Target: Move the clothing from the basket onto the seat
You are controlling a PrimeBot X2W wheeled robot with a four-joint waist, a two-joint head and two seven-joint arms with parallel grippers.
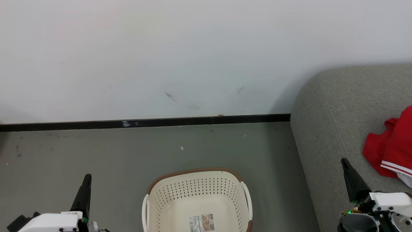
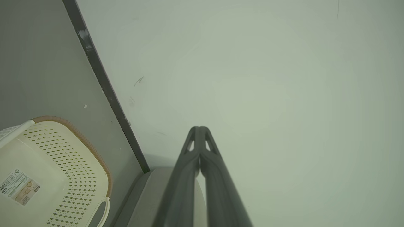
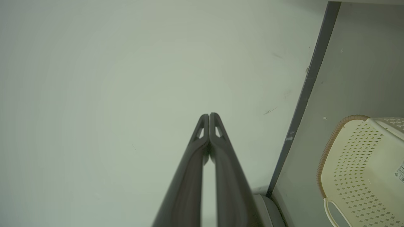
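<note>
The cream basket [image 1: 196, 189] stands on the floor at the bottom centre, with nothing in it but a label sticker. It also shows in the left wrist view [image 2: 72, 164] and the right wrist view [image 3: 356, 157]. Red clothing [image 1: 391, 145] with white stripes lies on the grey seat [image 1: 334, 109] at the right edge, partly cut off by the frame. My left gripper [image 1: 87, 178] is shut and empty, left of the basket, fingers pressed together [image 2: 199, 129]. My right gripper [image 1: 344, 161] is shut and empty over the seat's front, just left of the clothing, tips touching [image 3: 209, 116].
A pale wall with scuff marks and a black baseboard [image 1: 145, 122] runs behind the grey floor [image 1: 96, 151]. The seat's rounded corner [image 2: 151, 195] stands close to the basket's right side. Open floor lies beyond and to the left of the basket.
</note>
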